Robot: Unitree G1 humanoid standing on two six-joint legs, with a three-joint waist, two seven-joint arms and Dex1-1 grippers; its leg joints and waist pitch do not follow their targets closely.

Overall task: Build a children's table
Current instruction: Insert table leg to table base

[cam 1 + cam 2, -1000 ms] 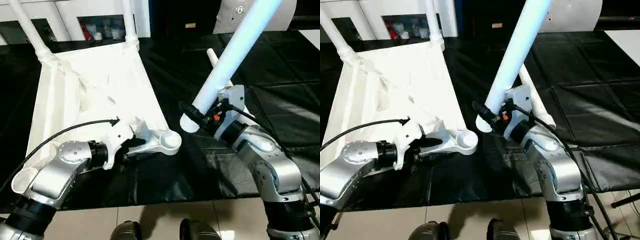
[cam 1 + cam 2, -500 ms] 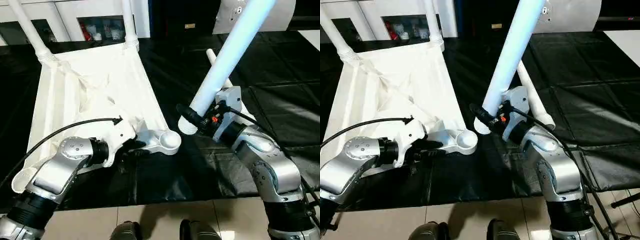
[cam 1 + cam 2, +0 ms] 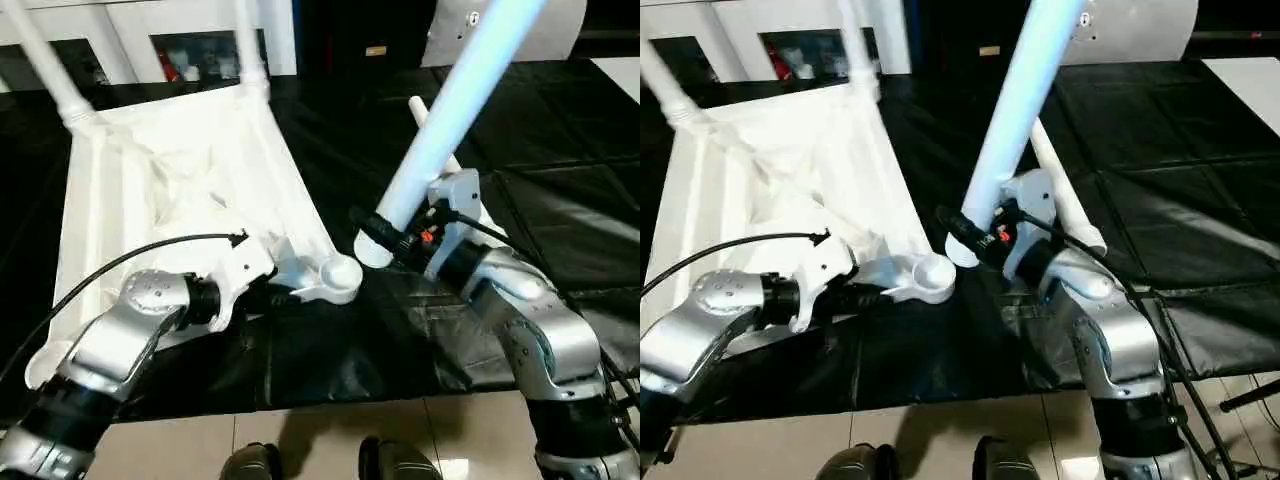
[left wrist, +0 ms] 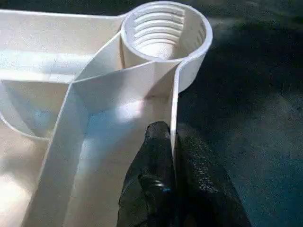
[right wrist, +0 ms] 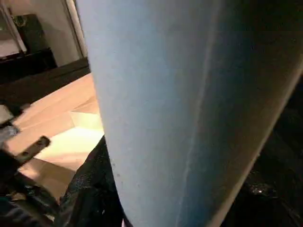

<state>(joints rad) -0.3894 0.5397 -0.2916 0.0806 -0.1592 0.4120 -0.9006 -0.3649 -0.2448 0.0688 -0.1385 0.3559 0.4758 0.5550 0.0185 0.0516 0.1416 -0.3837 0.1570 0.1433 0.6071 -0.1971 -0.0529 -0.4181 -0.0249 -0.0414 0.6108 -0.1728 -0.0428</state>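
The inverted table top [image 3: 170, 190] is lying ribbed side up on the black floor mat [image 3: 560, 130], with two legs already standing in its far corner sockets and one spare leg [image 3: 1065, 195] lying on the mat behind my right arm. I am carrying the third leg [image 3: 450, 110] tilted, its ridged lower end hanging just beside, and slightly above, the open threaded corner socket [image 4: 163, 33].

My left gripper [image 4: 173, 156] is clenched on the thin side wall of the top just behind that socket, one finger on each face, with my forearm lying low along the near edge and pinning the corner. My right gripper [image 3: 385, 228] is grasping the leg near its ridged end, wrist cocked so the shaft is leaning away to the upper right.

To seat it well, I judge I should be bringing the leg upright over the socket and centring the end before lowering and twisting; a slanted entry risks jamming the threads or shifting the top.
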